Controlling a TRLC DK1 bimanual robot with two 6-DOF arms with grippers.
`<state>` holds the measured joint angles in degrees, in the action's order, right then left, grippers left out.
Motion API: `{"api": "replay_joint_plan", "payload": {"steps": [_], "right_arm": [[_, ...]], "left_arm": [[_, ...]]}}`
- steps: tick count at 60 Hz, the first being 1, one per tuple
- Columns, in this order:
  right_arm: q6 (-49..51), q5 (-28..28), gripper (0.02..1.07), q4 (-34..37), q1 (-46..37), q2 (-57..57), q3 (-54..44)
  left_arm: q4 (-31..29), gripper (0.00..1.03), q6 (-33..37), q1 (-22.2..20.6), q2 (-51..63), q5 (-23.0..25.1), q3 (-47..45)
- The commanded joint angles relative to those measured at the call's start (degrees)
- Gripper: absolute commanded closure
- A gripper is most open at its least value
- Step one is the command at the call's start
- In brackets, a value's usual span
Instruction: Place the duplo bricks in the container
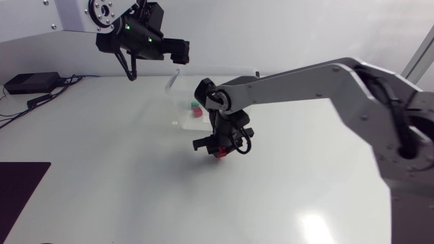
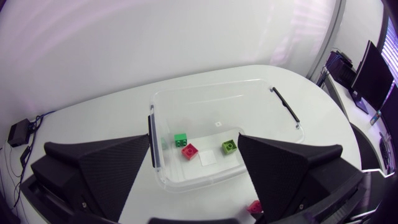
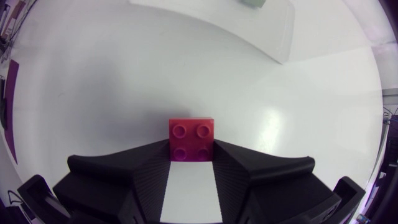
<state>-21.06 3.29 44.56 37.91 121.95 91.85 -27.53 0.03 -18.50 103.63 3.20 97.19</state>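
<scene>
A red duplo brick (image 3: 192,139) hangs just above the white table with my right gripper (image 3: 192,157) shut on it, one finger on each side. From above, the right gripper (image 1: 220,148) is low over the table, in front of the clear container (image 1: 178,81), with the red brick (image 1: 220,154) showing under it. Inside the container (image 2: 261,87) lie a green brick (image 2: 181,138), a red brick (image 2: 189,151) and a lime brick (image 2: 229,146). My left gripper (image 1: 154,51) hangs high above the container's far side; its fingers (image 2: 99,165) stand wide open and empty.
A black box with cables (image 1: 30,83) lies at the table's far left edge, and a dark mat (image 1: 20,186) sits at the near left. The container has black handles (image 2: 286,107) on its two short sides.
</scene>
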Motion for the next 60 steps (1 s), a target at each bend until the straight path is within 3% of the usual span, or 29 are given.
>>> {"api": "replay_joint_plan", "payload": {"steps": [1, 11, 23, 43, 54, 60], "right_arm": [[-1.79, 0.67, 0.67, -0.96, 0.76, -9.45, -2.38], [-1.53, 3.04, 0.67, -0.79, 0.50, -18.24, -0.89], [0.49, 4.71, 0.67, -4.04, -1.35, -20.17, 4.74], [4.36, 5.32, 0.66, -13.97, -6.27, -8.92, 11.59], [6.21, 5.32, 0.64, -15.20, -7.85, -2.77, 15.64], [7.26, 5.59, 0.55, -15.55, -7.94, -1.80, 16.60]], "left_arm": [[-0.07, 0.05, 0.23, -0.39, -1.86, 0.58, -1.12], [-0.16, 0.05, -0.12, -0.66, -2.47, 0.58, -1.30], [-0.24, 0.05, -0.12, -0.57, -4.41, 0.49, -2.35], [-0.24, 0.04, 0.23, 1.10, -7.04, 0.49, -3.93], [0.11, 0.04, 0.49, 1.54, -7.92, 0.49, -5.17], [0.37, 0.04, 0.41, 1.80, -8.45, 0.49, -5.52]]}}
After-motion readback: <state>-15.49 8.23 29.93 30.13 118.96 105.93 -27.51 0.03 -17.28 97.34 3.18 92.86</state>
